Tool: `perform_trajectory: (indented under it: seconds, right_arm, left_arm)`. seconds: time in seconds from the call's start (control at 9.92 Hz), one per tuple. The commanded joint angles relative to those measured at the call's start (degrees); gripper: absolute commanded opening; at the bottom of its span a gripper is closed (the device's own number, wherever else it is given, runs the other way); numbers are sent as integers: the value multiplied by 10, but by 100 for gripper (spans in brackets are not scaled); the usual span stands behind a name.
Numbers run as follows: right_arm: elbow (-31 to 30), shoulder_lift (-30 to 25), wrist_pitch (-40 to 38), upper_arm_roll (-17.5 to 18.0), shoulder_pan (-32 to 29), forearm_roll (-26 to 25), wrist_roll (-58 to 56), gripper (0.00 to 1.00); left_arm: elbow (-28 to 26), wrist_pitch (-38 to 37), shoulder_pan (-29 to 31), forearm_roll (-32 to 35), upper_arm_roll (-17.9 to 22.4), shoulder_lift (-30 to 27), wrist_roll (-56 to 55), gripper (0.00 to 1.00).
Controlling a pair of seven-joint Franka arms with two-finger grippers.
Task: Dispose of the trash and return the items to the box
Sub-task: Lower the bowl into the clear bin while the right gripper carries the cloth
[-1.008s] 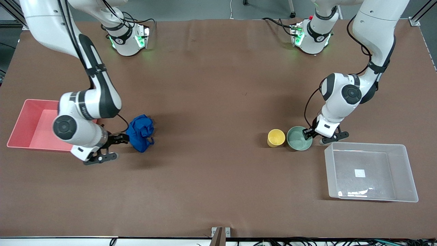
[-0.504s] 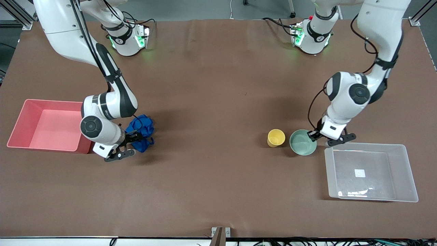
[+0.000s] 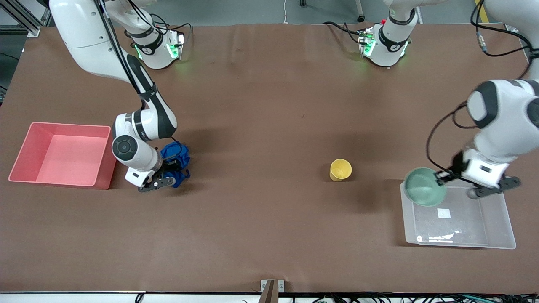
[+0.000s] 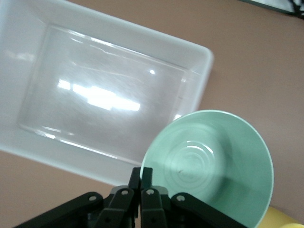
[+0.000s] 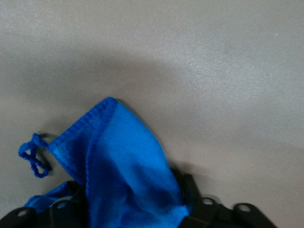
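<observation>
Left gripper (image 3: 442, 180): in the air over the box's corner nearest the cup, fingers pinched on the bowl's rim.
Bowl (image 3: 425, 192): mint green, carried tilted, hanging over the box's rim at the end toward the cup.
Left wrist view: shows the black fingers (image 4: 141, 183) pressed together on the rim of the bowl (image 4: 209, 166), the rings inside the bowl, and a sliver of yellow at the picture's corner; the front view does not show the pinch this plainly.
Box (image 3: 501, 219): clear tub on the table at the left arm's end, white sticker on its bottom; in the left wrist view the box (image 4: 28, 57) shows glare on its floor but no sticker.
Cup (image 3: 340, 169): yellow, upright on the table, well apart from the box, toward the right arm's end from it.
Right gripper (image 3: 166, 173): low at the wad, on the wad's side toward the bin; fingers still open, closing on blue cloth.
Wad (image 3: 176, 158): deep blue, wrinkled, on the table just beside the bin.
Right wrist view: shows a fold of the wad (image 5: 126, 166) lying between the open fingers and a loose blue loop of thread, which the front view does not show.
Bin (image 3: 25, 145): pink, at the right arm's end of the table, seen only in the front view.
</observation>
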Motion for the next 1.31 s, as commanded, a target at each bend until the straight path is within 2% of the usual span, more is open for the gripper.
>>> perform_trajectory:
  seconds: [0.0, 0.2, 0.5, 0.61, 0.71, 0.81, 0.91, 1.01, 1.21]
  right_arm:
    - [-11, -2, 5, -2, 7, 2, 9, 4]
    - [-10, -18, -6, -2, 6, 2, 12, 2]
    - [-6, -119, -132, -3, -3, 2, 9, 2]
    - [-5, -155, -175, -3, -15, 2, 3, 2]
    - [-3, -189, -212, -3, -36, 2, -16, 2]
    - [2, -213, -244, -3, -67, 2, -50, 2]
    - [11, -235, -278, -4, -102, 2, -82, 2]
    - [27, -247, -312, -6, -138, 2, -119, 2]
    - [52, -244, -336, -7, -228, 1, -195, 3]
  left_arm:
    - [87, -3, 39, 11, -4, 109, 81, 0]
    - [126, -2, 67, 10, -4, 174, 134, 1]
    - [126, 13, 72, 9, -4, 218, 138, 6]
    - [123, 41, 82, 9, -4, 229, 137, 12]
    - [118, 46, 83, 8, -4, 230, 132, 26]
    - [116, 45, 80, 8, -4, 225, 127, 55]
    - [116, 42, 84, 1, -10, 216, 121, 89]
    - [113, 21, 79, 1, -11, 188, 108, 100]
    - [113, -88, 62, 3, -33, 123, 43, 100]
